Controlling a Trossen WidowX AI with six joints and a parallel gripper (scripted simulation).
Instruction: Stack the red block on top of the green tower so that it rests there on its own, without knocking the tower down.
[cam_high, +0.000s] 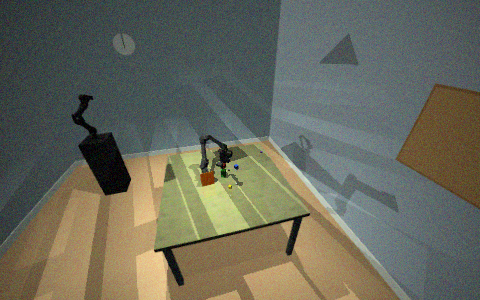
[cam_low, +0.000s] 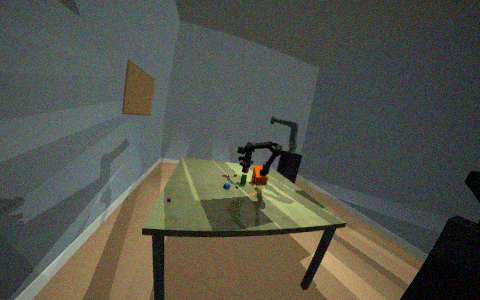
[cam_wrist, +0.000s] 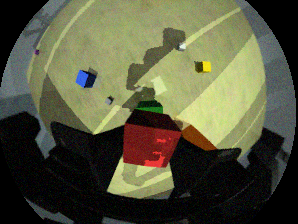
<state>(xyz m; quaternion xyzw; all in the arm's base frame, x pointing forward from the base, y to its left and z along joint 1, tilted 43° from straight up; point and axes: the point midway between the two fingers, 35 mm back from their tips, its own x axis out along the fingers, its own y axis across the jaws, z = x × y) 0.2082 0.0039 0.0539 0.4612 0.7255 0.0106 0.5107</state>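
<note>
1. The black arm's jaws are seen clamped on the small red cube (cam_wrist: 150, 144), low centre of the wrist view.
2. The red cube is held above the green block tower (cam_low: 243, 179); in the exterior view it sits just over the tower top, centre frame. Whether contact is made cannot be told.
3. In the wrist view, only a green sliver (cam_wrist: 150, 104) is visible directly above the red cube's upper edge.
4. A small blue cube (cam_wrist: 84, 78) is noted at left, a small yellow cube (cam_wrist: 204, 67) at upper right, both on the striped yellow-green tabletop (cam_wrist: 120, 23), well apart from the tower.
5. An orange box (cam_low: 259, 175) is seen just right of the tower in the exterior view.
</note>
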